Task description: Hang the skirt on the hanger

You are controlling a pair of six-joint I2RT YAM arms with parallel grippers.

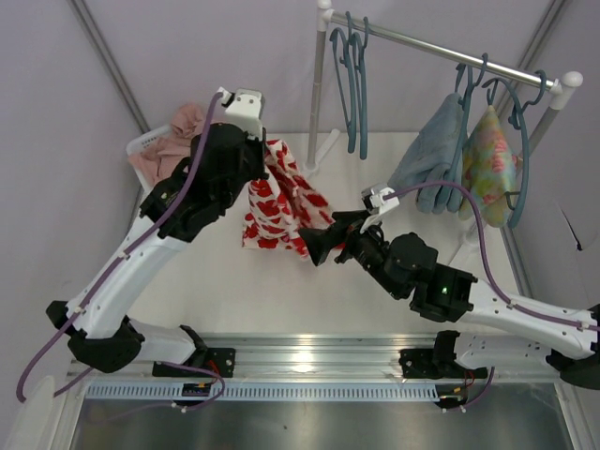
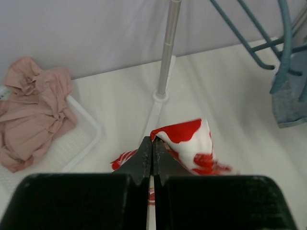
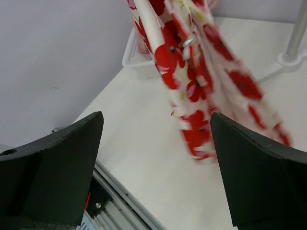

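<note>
The skirt (image 1: 279, 202), white with bold red flowers, hangs lifted off the table from one pinched corner. My left gripper (image 1: 261, 161) is shut on that corner; in the left wrist view the jaws (image 2: 152, 140) meet on a fold of the skirt (image 2: 192, 139). My right gripper (image 1: 326, 236) stands open beside the skirt's lower right edge, holding nothing. In the right wrist view the skirt (image 3: 192, 72) dangles ahead of the open gripper (image 3: 156, 117), its hem near the right finger. An empty teal hanger (image 1: 354, 84) hangs at the left end of the rail.
A white basket (image 1: 141, 143) with dusty-pink cloth (image 1: 173, 141) sits at the back left. The rack's post (image 1: 319, 94) stands behind the skirt. On the rail's right end hang a blue-grey garment (image 1: 433, 155) and a green floral one (image 1: 490, 164).
</note>
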